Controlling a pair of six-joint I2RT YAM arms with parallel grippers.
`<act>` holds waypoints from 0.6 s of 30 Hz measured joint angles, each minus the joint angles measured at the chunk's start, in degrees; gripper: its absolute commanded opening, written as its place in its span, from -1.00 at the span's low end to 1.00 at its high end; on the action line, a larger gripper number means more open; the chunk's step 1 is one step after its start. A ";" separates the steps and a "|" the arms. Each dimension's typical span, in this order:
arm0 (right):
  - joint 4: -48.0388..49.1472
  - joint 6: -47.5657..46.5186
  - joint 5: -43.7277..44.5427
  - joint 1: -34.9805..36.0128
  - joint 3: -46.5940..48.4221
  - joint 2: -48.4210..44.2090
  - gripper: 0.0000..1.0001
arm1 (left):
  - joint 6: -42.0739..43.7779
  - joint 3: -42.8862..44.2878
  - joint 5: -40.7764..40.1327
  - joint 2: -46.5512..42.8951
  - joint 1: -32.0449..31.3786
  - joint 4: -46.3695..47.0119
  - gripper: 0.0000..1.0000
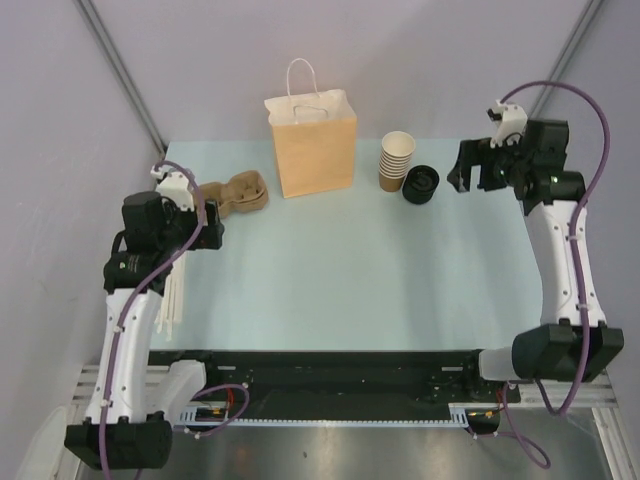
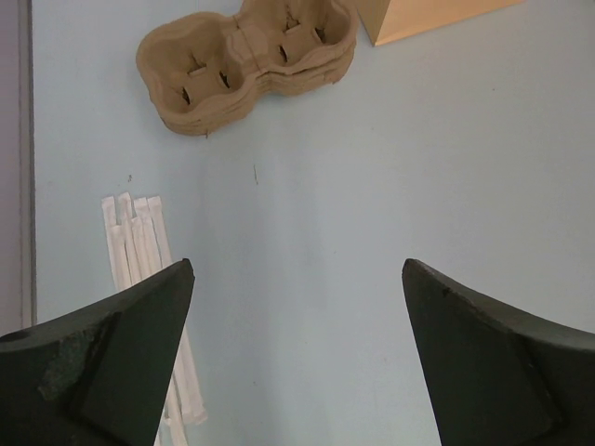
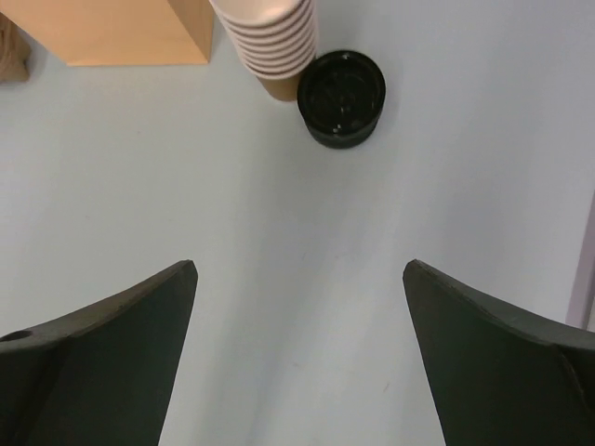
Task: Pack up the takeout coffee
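Kraft paper bag [image 1: 311, 150] stands upright, mouth up, ready for loading; your left gripper [image 2: 297, 279] and right gripper [image 3: 299, 279] hang released, holding nothing

Paper bag [image 3: 112, 32] — mostly outside wrist views

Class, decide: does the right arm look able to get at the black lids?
Probably yes: the open right gripper hangs near the black lids, bare table between them; only the cup stack crowds one side.

Tan paper bag [image 1: 312, 150], black lids [image 1: 420, 184]
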 measured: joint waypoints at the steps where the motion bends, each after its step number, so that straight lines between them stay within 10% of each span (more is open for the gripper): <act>1: 0.09 0.11 -0.39 0.35 3.19 2.71 0.99 | -0.35 -1.01 0.02 -1.27 0.00 1.20 0.99; 18: 1.25 15.06 4.76 9.73 33.53 36.02 0.40 | -5.35 -5.42 2.73 -2.69 0.00 6.51 0.99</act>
